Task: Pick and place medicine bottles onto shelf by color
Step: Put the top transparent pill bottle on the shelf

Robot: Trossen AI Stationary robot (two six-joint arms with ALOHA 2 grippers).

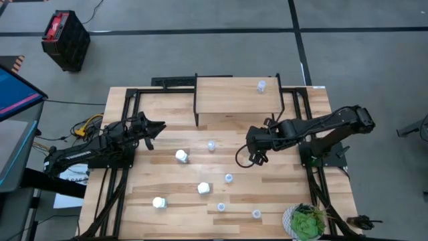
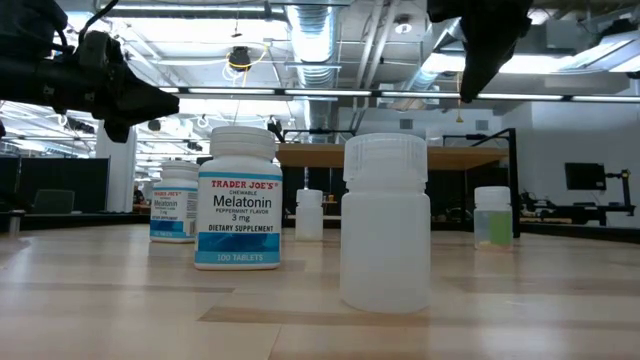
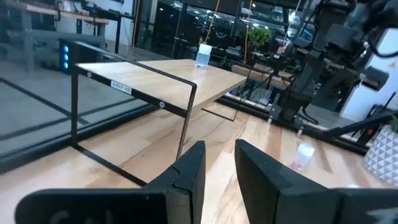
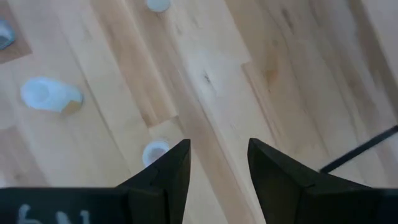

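Right gripper [image 1: 253,159] above the table, fingers apart, nothing between them.

One pale bottle [image 1: 261,86] already on the shelf [image 1: 234,97], well beyond the claw; another [image 1: 211,144] just beside it toward the left arm; three white bottles [image 1: 181,156] farther that way. Left gripper [image 1: 159,127] partly open, empty.

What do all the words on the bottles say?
"TRADER JOE'S" – front white bottle
"CHEWABLE Melatonin PEPPERMINT FLAVOR" – same label
"3 mg DIETARY SUPPLEMENT" – same label
"100 TABLETS" – same label
"TRADER JOE'S", "Melatonin" – white bottle behind it; smaller print blurred
Sticker on the shelf edge: too small to read
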